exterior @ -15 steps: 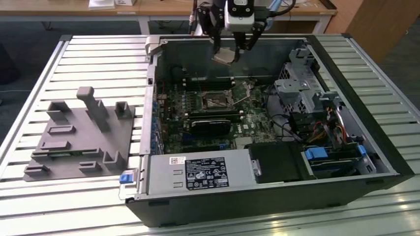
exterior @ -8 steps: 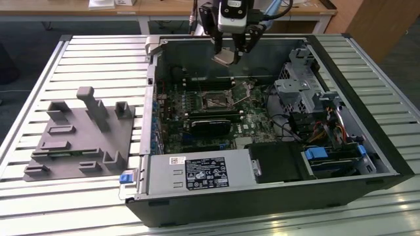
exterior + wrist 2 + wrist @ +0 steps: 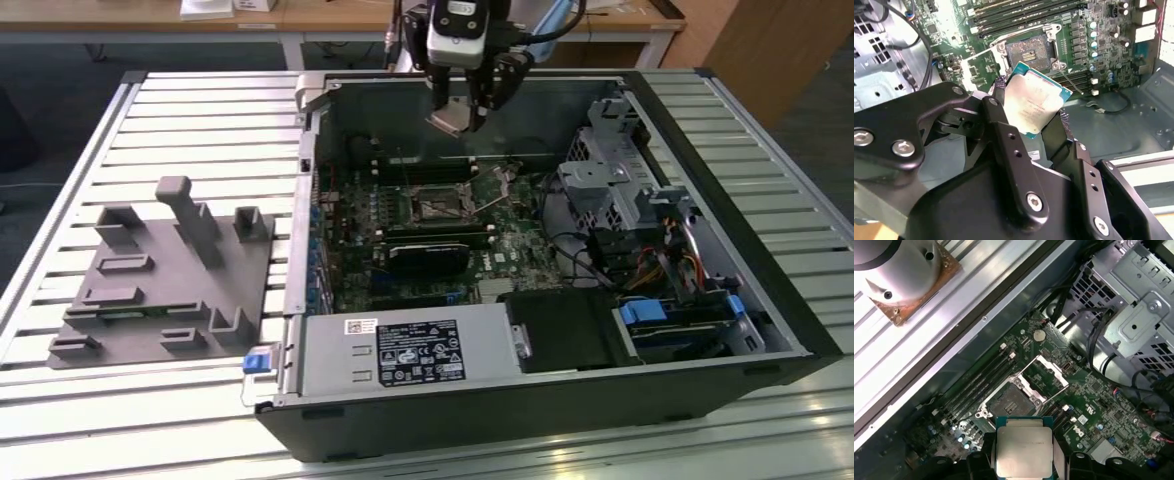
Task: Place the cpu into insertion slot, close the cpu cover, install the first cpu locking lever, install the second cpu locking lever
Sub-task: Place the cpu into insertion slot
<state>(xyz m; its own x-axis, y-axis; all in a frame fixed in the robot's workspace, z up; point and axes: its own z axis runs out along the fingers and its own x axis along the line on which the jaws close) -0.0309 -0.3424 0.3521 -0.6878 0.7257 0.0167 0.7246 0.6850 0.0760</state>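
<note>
My gripper (image 3: 462, 116) hangs over the open computer case, shut on the cpu (image 3: 451, 121), a small silvery square chip held by two opposite edges. In both wrist views the cpu (image 3: 1036, 104) (image 3: 1023, 452) sits between the black fingers (image 3: 1004, 135), above the board and apart from it. The insertion slot (image 3: 439, 206) (image 3: 1029, 51) (image 3: 1008, 401) lies bare on the green board, below and in front of the chip. The cpu cover (image 3: 1048, 372) stands swung open beside the socket. A thin locking lever (image 3: 1072, 80) sticks up next to it.
A black graphics card (image 3: 427, 256) lies just in front of the socket, and memory slots (image 3: 420, 165) run behind it. The drive cage (image 3: 617, 185) and cables fill the exterior view's right of the case (image 3: 747, 290). A grey fixture block (image 3: 160, 280) rests outside, on the exterior view's left.
</note>
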